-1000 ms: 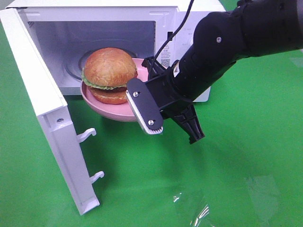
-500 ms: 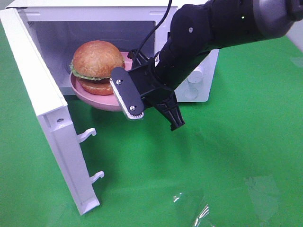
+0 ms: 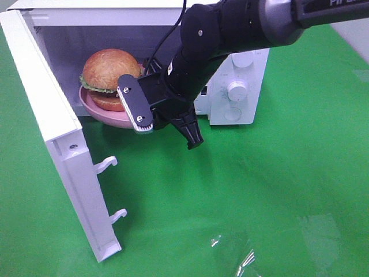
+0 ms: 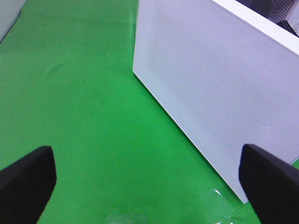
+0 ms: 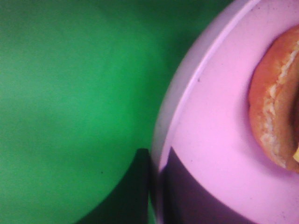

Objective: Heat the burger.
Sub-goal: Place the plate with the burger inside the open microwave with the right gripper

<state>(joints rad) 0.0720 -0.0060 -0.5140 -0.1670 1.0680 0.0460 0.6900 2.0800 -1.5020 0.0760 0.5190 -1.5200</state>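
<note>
The right claw (image 5: 153,184) is clamped on the rim of the pink plate (image 3: 109,120), which carries the burger (image 3: 108,70) in the mouth of the open microwave (image 3: 233,86). The left claw (image 4: 149,179) hangs spread wide over the green worktop (image 4: 84,107), beside the door (image 4: 219,93)

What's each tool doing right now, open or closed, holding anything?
Left tool: open, holding nothing.
Right tool: closed on the pink plate carrying the burger.

Bright, even light; soft shadows on the tabletop (image 3: 288,184), small glare patch there; right wrist close-up blurred, pink plate (image 5: 215,140) and burger (image 5: 273,107) defocused.
</note>
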